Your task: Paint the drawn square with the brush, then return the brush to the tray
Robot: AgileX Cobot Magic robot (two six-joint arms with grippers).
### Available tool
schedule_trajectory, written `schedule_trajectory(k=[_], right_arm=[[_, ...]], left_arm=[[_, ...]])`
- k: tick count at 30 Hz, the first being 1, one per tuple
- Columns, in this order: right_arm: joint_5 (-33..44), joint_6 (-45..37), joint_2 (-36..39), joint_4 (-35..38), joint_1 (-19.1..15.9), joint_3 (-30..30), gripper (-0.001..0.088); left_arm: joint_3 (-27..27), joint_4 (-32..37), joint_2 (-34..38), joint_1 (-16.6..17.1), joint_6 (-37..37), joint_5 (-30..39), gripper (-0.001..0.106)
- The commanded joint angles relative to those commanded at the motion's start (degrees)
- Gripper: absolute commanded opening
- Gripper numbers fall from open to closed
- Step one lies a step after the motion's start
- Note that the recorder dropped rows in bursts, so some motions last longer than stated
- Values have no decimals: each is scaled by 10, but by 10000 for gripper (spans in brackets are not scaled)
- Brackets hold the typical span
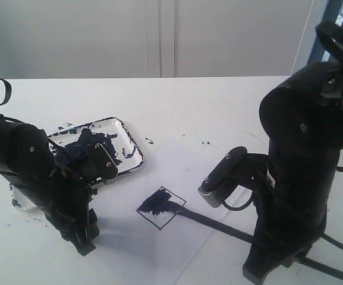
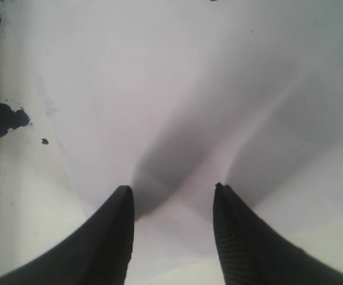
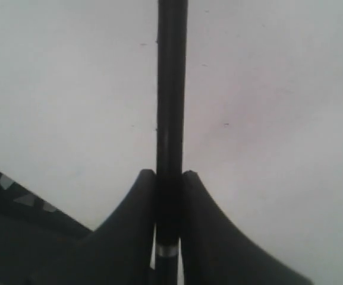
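The drawn square (image 1: 161, 208) lies tilted on the white paper; its upper left half is filled dark blue and the rest shows only the outline. The brush (image 1: 210, 221) lies slanted, its paint-loaded tip resting on the blue patch and its black handle (image 3: 170, 89) running back under the right arm. My right gripper (image 3: 169, 173) is shut on that handle. My left gripper (image 1: 85, 242) points down at the paper's near left corner, and in its wrist view the left gripper (image 2: 172, 189) stands open with nothing between its fingers. The paint-smeared tray (image 1: 137, 151) sits behind the left arm.
The white paper sheet (image 1: 177, 166) lies slanted in the middle of the white table. Small paint splatters (image 1: 150, 141) dot the table near the tray, and blots (image 2: 5, 119) show in the left wrist view. The bulky right arm (image 1: 302, 178) stands at the near right.
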Motion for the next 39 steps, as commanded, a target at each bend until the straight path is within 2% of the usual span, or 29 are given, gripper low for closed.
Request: schedule_trajectory(k=[5,19,23,30,39], right_arm=[[0,1,0,11,0,0,0],[0,-65,-8,148,0,0,0],[0,-65,-8,142,0,0,0],[0,-19,-8,49,0,0,0],[0,-19,-8,52,0,0,0]], left_arm=[[0,0,0,0,0,0,479],[0,0,0,0,0,0,479],[0,0,0,0,0,0,479],[0,4,0,0,0,4,479],[0,10,-41,0,-16,9,479]])
